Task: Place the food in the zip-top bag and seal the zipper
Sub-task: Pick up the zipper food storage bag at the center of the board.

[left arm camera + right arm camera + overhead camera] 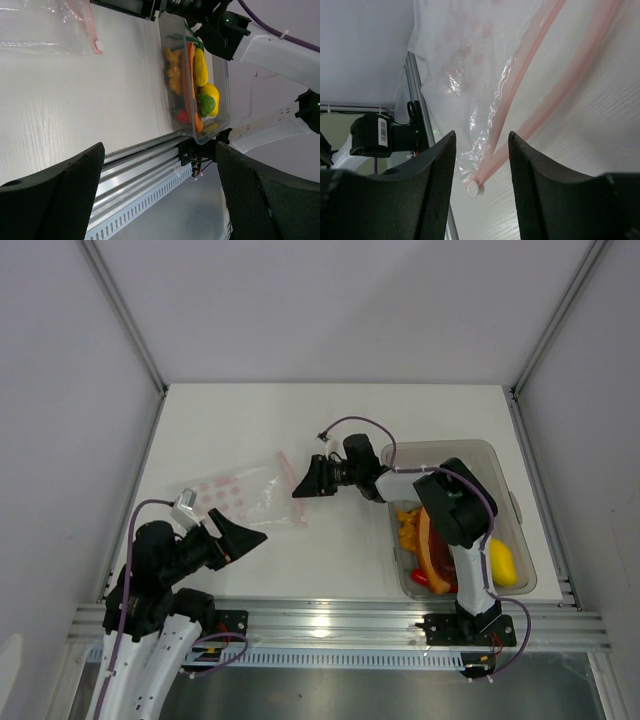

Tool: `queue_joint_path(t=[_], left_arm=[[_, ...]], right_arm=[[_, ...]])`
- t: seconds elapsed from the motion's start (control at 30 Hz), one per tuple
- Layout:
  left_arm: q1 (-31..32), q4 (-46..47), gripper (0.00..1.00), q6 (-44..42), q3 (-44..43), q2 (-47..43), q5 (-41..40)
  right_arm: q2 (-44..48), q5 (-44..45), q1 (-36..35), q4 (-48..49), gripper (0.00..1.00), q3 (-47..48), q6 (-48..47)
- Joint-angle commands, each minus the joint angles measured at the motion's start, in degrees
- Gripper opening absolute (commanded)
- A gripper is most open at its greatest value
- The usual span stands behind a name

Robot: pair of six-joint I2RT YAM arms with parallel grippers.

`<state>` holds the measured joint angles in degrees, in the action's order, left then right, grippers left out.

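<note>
The zip-top bag [238,496] lies flat on the table's left half, clear with pink spots. Its pink zipper [293,488] runs along the right edge. In the right wrist view the two zipper strips [520,75] spread apart and meet at a white slider [473,189]. My right gripper [312,480] hovers at that end, open, its jaws either side of the slider [481,150] without touching it. The food [440,550] sits in the clear bin: yellow fruit [210,92], green fruit [206,104], red chili [180,115], orange chunks [173,70]. My left gripper [236,538] is open and empty [160,150] near the bag's front edge.
The rigid clear bin [470,444] stands at the right, beside the right arm's base. An aluminium rail [330,620] runs along the table's near edge. Frame posts and grey walls close in the left, right and back sides.
</note>
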<state>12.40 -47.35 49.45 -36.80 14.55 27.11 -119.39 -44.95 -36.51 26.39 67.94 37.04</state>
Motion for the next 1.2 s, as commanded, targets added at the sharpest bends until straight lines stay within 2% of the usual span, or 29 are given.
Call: queue_joint_path(t=[0.0, 0.17, 0.37, 0.47, 0.57, 0.6, 0.63, 0.7, 0.9, 1.0, 1.17], left_arm=[[-0.10, 0.33, 0.93, -0.67, -1.88, 0.40, -0.22], [-0.10, 0.42, 0.93, -0.76, -1.96, 0.57, -0.22], [-0.10, -0.11, 0.93, -0.93, -2.40, 0.84, -1.62], [-0.10, -0.98, 0.93, -1.02, -3.54, 1.27, -3.82], [-0.10, -2.21, 0.88, -0.85, -5.73, 3.38, -7.15], [-0.10, -4.39, 0.86, -0.93, -6.79, 5.21, -8.99], [-0.10, -4.41, 0.86, -1.11, -8.02, 6.36, -9.70], [-0.10, -5.55, 0.82, -1.81, -9.17, 8.47, -10.32], [-0.10, -6.35, 0.81, -1.73, -12.95, 12.52, -14.10], [-0.10, -5.38, 0.80, -0.15, -13.12, 13.49, -14.19], [-0.10, -3.89, 0.80, 2.31, -15.40, 15.51, -12.61]], right_arm=[[-1.71, -0.75, -0.40, 6.21, 0.50, 0.52, 1.98], [-4.09, -1.90, -1.72, 8.50, 0.49, 1.84, 3.74], [-5.59, -1.55, -4.18, 10.34, 0.41, 2.64, 5.32], [-4.19, -0.84, -4.62, 11.14, 0.26, 1.41, 5.59], [-0.77, 0.30, -4.80, 7.99, 0.05, 0.53, 2.97], [1.68, 1.52, -5.14, 4.23, 0.00, 0.52, 0.08], [1.71, 2.31, -5.15, 1.76, 0.00, 0.61, 0.05], [6.09, 4.51, -6.29, -3.86, 0.00, 0.96, -5.90], [17.68, 26.00, -12.25, -33.27, 0.00, 4.47, -24.77], [22.34, 33.14, -15.33, -41.65, 0.00, 6.06, -30.60], [28.95, 39.32, -19.29, -49.58, 0.00, 6.68, -43.00]])
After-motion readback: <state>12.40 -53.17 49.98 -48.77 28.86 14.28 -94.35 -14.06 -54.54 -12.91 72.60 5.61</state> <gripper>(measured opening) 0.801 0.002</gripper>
